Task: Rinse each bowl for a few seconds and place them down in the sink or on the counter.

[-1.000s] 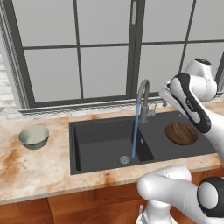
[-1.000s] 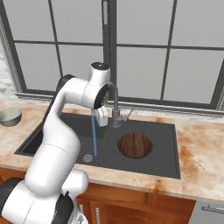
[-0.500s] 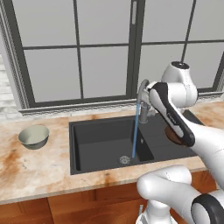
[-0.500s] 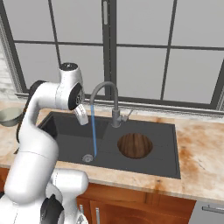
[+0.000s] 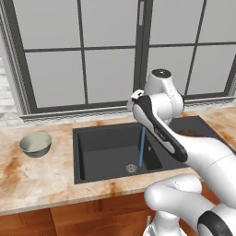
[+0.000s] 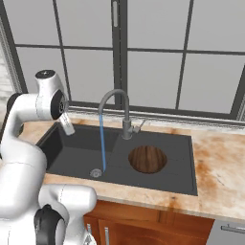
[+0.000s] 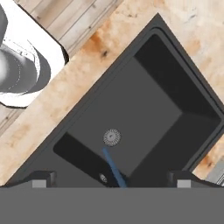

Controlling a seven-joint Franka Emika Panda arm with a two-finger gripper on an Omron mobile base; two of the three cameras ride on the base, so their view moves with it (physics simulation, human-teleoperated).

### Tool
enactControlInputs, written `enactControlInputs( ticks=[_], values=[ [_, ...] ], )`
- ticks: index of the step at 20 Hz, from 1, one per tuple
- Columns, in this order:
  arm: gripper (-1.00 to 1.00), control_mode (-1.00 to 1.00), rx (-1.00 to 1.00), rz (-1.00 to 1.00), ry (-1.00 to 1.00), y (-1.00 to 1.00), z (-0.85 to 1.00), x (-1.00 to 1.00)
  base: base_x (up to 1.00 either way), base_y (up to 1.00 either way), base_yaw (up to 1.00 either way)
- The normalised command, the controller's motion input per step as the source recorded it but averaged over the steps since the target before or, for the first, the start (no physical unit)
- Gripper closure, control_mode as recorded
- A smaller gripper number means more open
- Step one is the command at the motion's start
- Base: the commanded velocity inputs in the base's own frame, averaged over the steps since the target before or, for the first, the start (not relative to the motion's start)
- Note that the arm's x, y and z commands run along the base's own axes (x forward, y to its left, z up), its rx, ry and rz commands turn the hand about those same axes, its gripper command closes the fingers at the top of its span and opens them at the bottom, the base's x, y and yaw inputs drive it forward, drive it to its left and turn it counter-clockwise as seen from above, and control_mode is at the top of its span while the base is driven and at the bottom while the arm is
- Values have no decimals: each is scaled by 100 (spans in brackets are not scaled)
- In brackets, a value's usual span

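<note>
From the left base view, the pale grey-green bowl (image 5: 35,143) stood on the marbled counter (image 5: 41,179), well left of the black sink (image 5: 110,152), where a thin blue water stream (image 5: 142,146) fell onto the drain (image 5: 131,168). From the right base view, the dark brown bowl (image 6: 148,159) lay in the shallower sink section, beside the grey gooseneck tap (image 6: 118,110). Through the hand view, the gripper (image 7: 112,180) hung over the basin, its fingertips (image 7: 40,181) wide apart and holding nothing.
</note>
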Motion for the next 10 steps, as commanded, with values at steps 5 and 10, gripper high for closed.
enactControlInputs(
  ticks=[5, 10],
  values=[
    [-100, -100, 0, 6, 1, 67, 0, 7, 0, 0, 0],
    [-100, -100, -1, 10, 6, 61, 0, 3, 0, 0, 0]
  ],
)
